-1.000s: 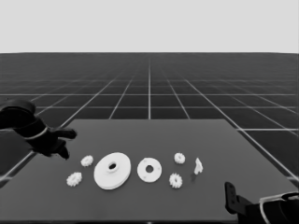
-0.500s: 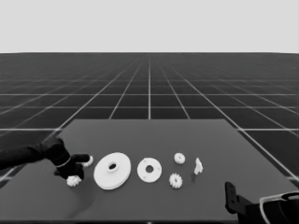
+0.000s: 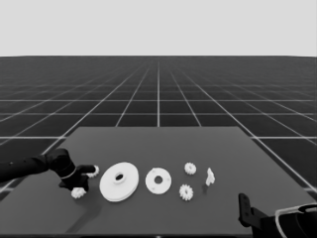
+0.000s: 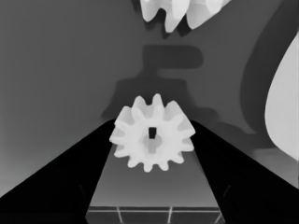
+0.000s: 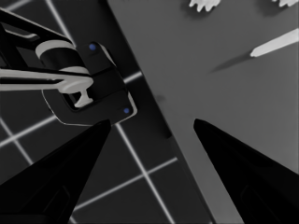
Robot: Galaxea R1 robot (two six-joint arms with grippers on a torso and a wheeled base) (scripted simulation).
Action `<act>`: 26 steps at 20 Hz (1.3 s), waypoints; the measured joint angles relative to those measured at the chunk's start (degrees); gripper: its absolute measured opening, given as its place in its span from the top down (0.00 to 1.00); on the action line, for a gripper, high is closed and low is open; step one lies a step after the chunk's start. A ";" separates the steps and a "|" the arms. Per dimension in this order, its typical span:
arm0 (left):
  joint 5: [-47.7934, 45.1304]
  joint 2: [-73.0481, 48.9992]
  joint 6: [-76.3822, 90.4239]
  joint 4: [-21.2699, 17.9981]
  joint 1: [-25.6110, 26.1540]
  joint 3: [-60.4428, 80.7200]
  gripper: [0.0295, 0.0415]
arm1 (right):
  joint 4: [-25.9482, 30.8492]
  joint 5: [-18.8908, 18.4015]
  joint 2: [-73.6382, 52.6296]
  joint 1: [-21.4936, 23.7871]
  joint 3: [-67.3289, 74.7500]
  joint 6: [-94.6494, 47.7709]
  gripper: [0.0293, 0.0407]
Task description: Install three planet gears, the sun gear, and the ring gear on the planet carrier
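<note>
Readable text: none in any view.
Gears, round parts, thin white piece: plain white, no letters or numbers.
Table: dark and unmarked, no label at any edge or corner.
Grippers and arms: no brand, no sign.
Floor: only grid lines.

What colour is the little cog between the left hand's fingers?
White; the gear shows best in the left wrist view.
</note>
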 joint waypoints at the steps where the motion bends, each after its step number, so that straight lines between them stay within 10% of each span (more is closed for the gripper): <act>1: -0.01 0.02 0.00 0.02 0.03 -0.03 0.86 | 0.00 0.00 0.00 0.00 0.00 0.00 0.19; 5: -0.04 0.07 0.00 0.05 0.11 -0.08 0.86 | 0.00 0.00 0.00 0.00 0.00 0.00 0.19; 8: 14.88 -6.44 -1.99 -14.74 -20.42 11.49 0.86 | 0.00 0.00 0.00 0.00 0.00 0.00 0.19; 11: 17.96 -5.79 -1.65 -18.54 -25.68 10.25 0.86 | 0.00 0.00 0.00 0.00 0.00 0.00 0.19; 15: 18.66 -5.55 -1.53 -19.35 -26.72 9.76 0.86 | 0.00 0.00 0.00 0.00 0.00 0.00 0.19; 18: 17.05 31.36 -45.88 -20.16 -26.76 15.61 0.92 | 0.00 0.00 0.00 0.00 0.00 0.00 0.19; 25: 17.11 46.57 -43.76 -20.00 -26.63 -0.08 0.92 | 0.00 0.00 0.00 0.00 0.00 0.00 0.19; 26: 17.26 46.58 -44.09 -9.99 -18.40 0.11 0.92 | 0.00 0.00 0.00 0.00 0.00 0.00 0.19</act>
